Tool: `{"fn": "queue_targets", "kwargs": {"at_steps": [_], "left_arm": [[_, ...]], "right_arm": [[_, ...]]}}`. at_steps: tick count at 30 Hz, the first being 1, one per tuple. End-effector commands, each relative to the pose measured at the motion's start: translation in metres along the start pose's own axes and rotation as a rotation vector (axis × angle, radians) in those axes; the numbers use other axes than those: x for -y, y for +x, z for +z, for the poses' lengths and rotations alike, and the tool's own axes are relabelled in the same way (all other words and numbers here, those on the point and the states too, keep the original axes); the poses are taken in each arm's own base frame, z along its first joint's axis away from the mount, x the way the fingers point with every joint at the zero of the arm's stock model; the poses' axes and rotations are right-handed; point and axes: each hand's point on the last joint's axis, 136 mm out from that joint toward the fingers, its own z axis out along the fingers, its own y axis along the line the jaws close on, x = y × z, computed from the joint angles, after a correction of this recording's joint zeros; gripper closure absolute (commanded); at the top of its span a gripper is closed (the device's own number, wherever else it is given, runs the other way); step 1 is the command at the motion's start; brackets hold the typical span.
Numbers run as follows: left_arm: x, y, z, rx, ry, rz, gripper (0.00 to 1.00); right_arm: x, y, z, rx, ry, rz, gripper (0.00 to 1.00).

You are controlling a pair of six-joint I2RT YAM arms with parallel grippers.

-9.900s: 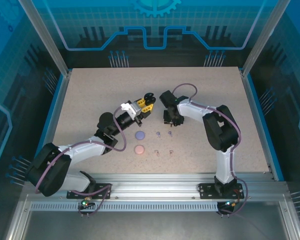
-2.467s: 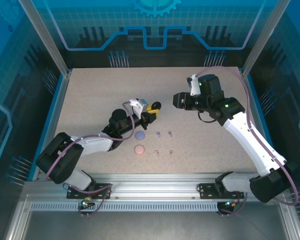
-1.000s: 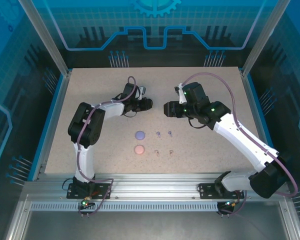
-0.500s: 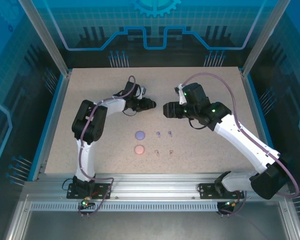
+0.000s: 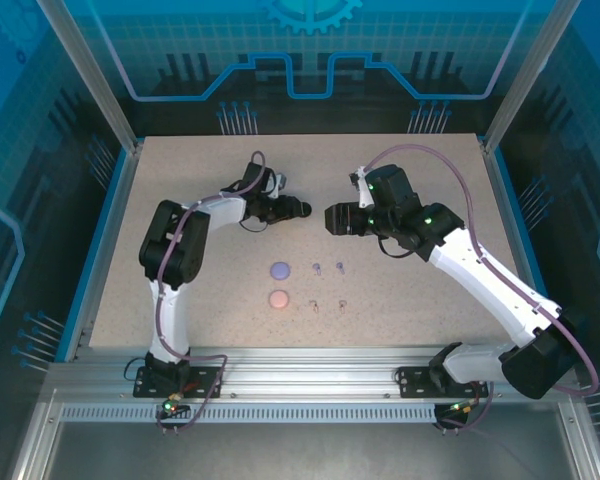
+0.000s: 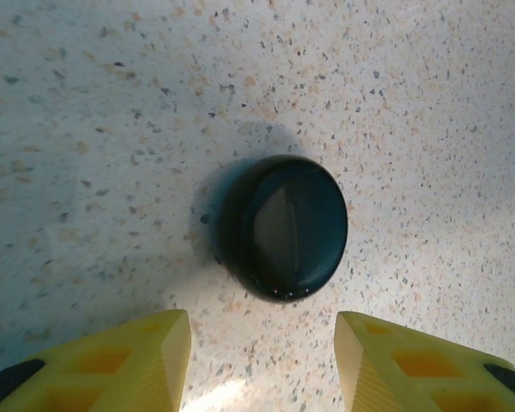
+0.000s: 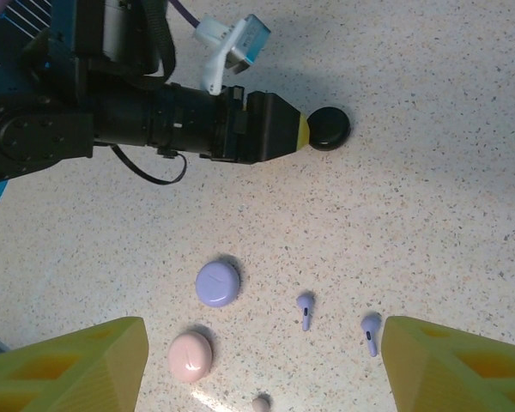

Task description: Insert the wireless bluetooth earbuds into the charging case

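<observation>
Wireless bluetooth earbuds (image 5: 317, 267), top view: a lavender pair and a beige pair (image 5: 313, 304) lie loose mid-table (image 5: 430, 180), just right of the lavender case (image 5: 279, 270) and pink case (image 5: 278, 299). Both arms reach beyond them.

Left wrist view: left gripper (image 6: 262, 328) spread wide, empty, facing a closed black case (image 6: 283, 226).

Right wrist view: right gripper (image 7: 265, 335) wide open, empty, high above the buds.

Handling (judged): light, rigid, slippery. Pinch across the stem, gently

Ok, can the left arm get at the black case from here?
Probably yes: the left pincer is open, the black case lies just ahead of its gap, and nothing sits between them.
</observation>
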Motion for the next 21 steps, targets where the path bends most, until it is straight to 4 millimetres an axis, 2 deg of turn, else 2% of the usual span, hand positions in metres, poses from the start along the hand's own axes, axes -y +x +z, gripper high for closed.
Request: {"fn": "queue_targets", "kwargs": {"at_steps": [1,7,16,18,20,21], "left_arm": [[0.022,-0.020,-0.038,0.076,0.033,0.067,0.49],[0.035,-0.035,-0.081,0.188,-0.009,0.167,0.48],[0.033,-0.043,-0.130,0.319,-0.149,0.344,0.35],[0.033,-0.043,-0.139,0.346,-0.169,0.368,0.25],[0.033,-0.043,-0.148,0.378,-0.181,0.384,0.23],[0.033,-0.043,-0.152,0.397,-0.186,0.389,0.14]], "right_arm": [[-0.006,-0.006,-0.006,0.022,0.001,-0.021,0.25],[-0.001,0.000,0.006,-0.003,0.017,-0.008,0.24],[0.000,0.008,0.026,-0.029,0.058,-0.030,0.22],[0.001,0.013,0.032,-0.043,0.076,-0.048,0.22],[0.000,0.016,0.037,-0.053,0.090,-0.059,0.21],[-0.001,0.018,0.040,-0.059,0.096,-0.065,0.21]]}}
